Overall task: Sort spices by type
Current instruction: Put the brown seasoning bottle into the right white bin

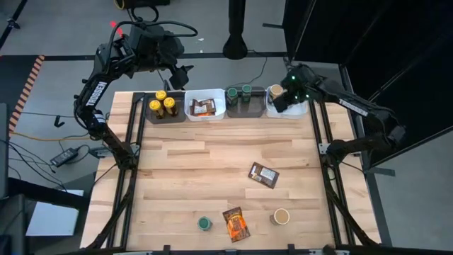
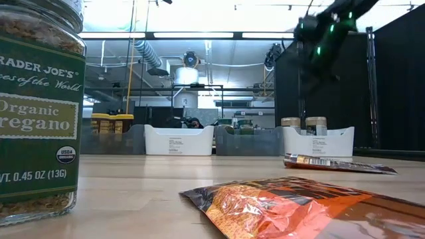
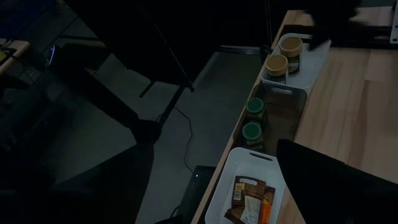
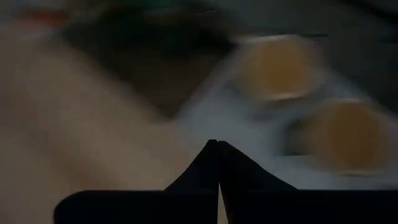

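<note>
Over the far-right white bin (image 1: 303,110) with its two tan-lidded jars (image 3: 277,65), the right claw (image 1: 282,100) hangs pinched closed, holding nothing. Left claw (image 1: 185,73) sits wide open behind the bins. Still loose on the tabletop (image 1: 177,177): oregano jar (image 1: 204,224), tan-lidded jar (image 1: 282,216), two packets (image 1: 263,175).

4 bins (image 1: 206,113) in row at table's (image 1: 177,177) far edge; 2 packets (image 1: 262,175), 2 jars (image 1: 204,224) nearer front.

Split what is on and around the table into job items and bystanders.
Job items: green-lid jar, tan-lid jar, orange packet, brown packet, sorted jars and packets in the four bins.

Bystanders: power brick on the floor, stand base behind the table.
</note>
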Tool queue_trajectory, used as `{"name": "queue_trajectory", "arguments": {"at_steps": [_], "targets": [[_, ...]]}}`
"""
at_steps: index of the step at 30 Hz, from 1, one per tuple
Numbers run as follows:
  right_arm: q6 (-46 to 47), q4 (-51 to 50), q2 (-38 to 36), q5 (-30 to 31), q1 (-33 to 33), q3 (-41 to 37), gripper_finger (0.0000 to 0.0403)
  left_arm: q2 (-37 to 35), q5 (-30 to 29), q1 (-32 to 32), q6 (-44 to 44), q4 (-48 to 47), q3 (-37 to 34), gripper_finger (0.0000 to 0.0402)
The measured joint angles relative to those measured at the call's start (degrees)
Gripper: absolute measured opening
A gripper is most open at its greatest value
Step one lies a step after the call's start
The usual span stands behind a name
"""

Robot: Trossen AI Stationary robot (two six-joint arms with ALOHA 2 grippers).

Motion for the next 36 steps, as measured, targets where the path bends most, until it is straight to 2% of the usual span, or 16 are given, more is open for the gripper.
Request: {"name": "queue_trajectory", "arguments": {"at_steps": [3,6,8,11,15,18,21,24,29,31,36], "targets": [[-0.3,-5.7,-3.2,-9.2,6.5,3.0,0.0015,0.0,0.0,0.0,0.0,0.0,0.0,0.0346],[2.9,-11.0,-7.0,-11.4,16.6,4.0,0.0007,0.0,0.0,0.0,0.0,0.0,0.0,0.0346],[8.3,-14.0,-9.7,-11.4,24.5,4.0,0.0005,0.0,0.0,0.1,0.0,0.0,0.0,0.0346],[20.8,-15.9,-12.8,-9.3,37.6,4.0,0.0011,0.0,0.0,0.7,0.0,-0.1,0.0,0.0346],[38.7,-13.7,-13.5,-2.2,55.5,4.0,0.0017,-0.1,0.0,1.7,0.0,-0.1,0.0,0.0346],[48.5,-8.0,-11.2,1.5,66.8,4.0,0.0033,-0.1,0.0,2.0,0.0,-0.1,0.0,0.0346],[56.4,-0.8,-7.2,5.3,75.0,4.0,0.0071,-0.1,0.0,2.0,0.0,-0.1,0.0,0.0346],[63.5,5.8,-2.3,7.9,80.6,4.0,0.0124,-0.1,0.0,1.9,0.0,-0.5,0.0,0.0346],[71.4,12.3,6.2,6.0,85.7,4.0,0.0218,-0.1,0.0,1.9,0.0,-0.7,0.0,0.0346],[73.8,12.5,9.3,2.8,86.6,4.0,0.0253,-0.1,0.0,1.9,0.0,-0.7,0.0,0.0346],[77.4,10.6,14.9,-9.5,85.5,4.1,0.0323,-0.1,0.0,1.9,0.0,-0.7,0.0,0.0346]]}}
